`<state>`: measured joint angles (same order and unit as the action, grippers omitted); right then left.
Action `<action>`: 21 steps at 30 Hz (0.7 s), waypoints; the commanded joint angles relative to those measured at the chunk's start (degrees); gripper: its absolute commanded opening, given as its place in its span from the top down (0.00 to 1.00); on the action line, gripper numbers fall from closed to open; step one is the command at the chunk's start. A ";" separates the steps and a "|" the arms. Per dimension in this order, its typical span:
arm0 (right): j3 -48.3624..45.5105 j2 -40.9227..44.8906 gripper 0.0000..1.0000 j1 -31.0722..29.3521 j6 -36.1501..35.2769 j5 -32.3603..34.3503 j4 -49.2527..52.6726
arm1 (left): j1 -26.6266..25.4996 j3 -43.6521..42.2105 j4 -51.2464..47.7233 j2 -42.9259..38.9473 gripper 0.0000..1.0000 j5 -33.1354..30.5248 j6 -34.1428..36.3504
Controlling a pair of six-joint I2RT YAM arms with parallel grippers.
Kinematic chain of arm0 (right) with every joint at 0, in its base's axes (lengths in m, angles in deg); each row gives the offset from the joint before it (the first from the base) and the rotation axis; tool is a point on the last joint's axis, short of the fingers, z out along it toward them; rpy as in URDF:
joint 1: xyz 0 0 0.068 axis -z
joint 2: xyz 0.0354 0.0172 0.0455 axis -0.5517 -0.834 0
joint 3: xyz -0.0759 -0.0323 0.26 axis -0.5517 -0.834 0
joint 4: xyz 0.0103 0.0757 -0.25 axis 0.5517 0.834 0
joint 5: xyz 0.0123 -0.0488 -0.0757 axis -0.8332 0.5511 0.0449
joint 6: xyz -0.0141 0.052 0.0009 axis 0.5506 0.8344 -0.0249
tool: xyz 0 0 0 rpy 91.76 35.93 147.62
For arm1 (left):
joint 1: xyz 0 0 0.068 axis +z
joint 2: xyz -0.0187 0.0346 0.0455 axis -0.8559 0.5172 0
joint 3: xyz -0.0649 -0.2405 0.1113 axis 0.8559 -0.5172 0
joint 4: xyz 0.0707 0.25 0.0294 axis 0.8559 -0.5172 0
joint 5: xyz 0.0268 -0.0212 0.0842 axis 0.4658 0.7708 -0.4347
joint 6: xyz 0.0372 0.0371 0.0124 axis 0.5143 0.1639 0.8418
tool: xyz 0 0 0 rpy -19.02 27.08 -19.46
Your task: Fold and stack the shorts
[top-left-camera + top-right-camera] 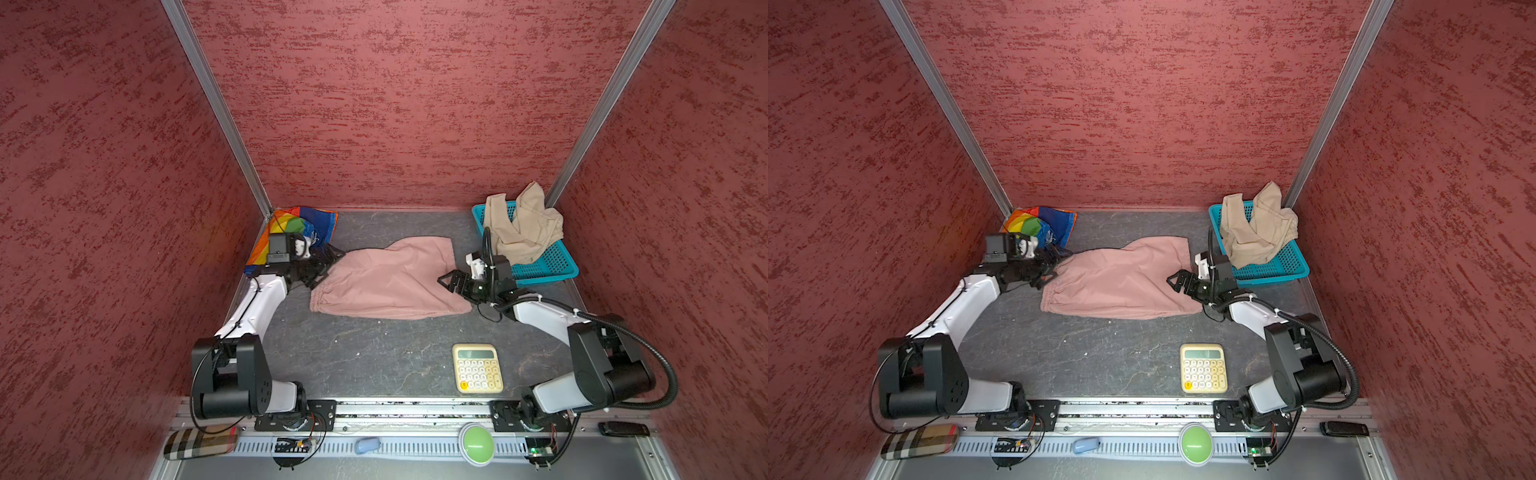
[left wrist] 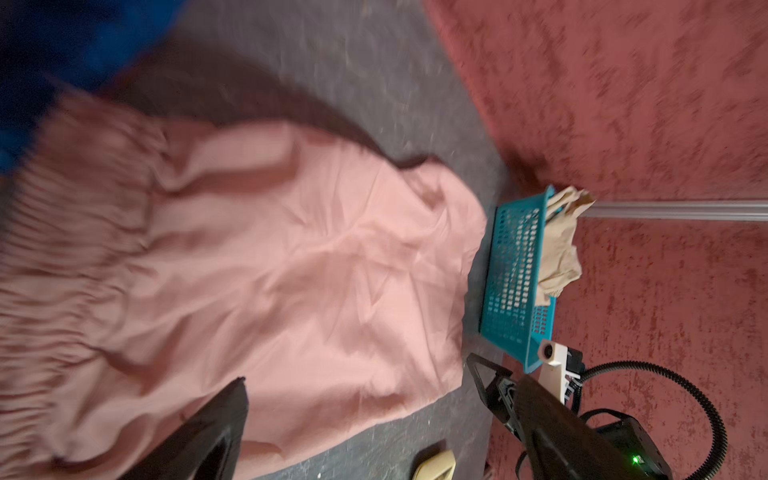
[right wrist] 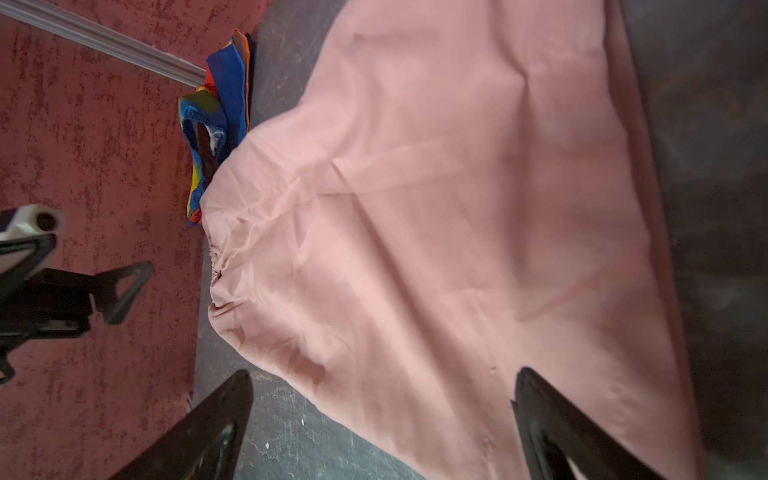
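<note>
Standing by the dark grey table (image 1: 353, 357), I see the dusty pink shorts (image 1: 386, 282) spread across its middle. The gathered elastic waist points towards the left arm and the leg hems towards the right arm.

The left end effector (image 1: 328, 268) is at the waist edge with its jaws spread wide and nothing in them. Its wrist view is blurred, but it is above the cloth, not touching it. The right end effector (image 1: 449, 282) hangs over the hem end, also spread wide and holding nothing, and pink fabric shows between its fingers (image 3: 552, 428).

The rainbow colour-block shorts (image 1: 295, 224) lie bunched in the far left corner, partly behind the left wrist. The beige shorts (image 1: 519, 232) are heaped in the teal perforated plastic basket (image 1: 552, 266) at the far right corner and spill over its rim. A cream calculator (image 1: 477, 368) sits near the front edge, well apart from the pink shorts.
</note>
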<state>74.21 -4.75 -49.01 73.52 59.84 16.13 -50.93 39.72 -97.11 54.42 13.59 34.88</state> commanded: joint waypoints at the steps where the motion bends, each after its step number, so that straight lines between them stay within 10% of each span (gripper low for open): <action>1: 4.16 -0.63 0.01 0.19 -6.22 2.81 8.54 | 5.87 -1.57 -11.19 4.07 0.01 -4.56 8.25; 21: 6.08 -8.91 0.01 3.09 -7.60 -1.45 4.70 | 2.37 3.44 -13.37 19.80 0.29 -15.75 12.24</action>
<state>81.03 -13.03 -46.83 66.94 60.08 22.97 -47.46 41.08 -109.33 72.38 1.00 45.77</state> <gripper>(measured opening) 0.989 0.716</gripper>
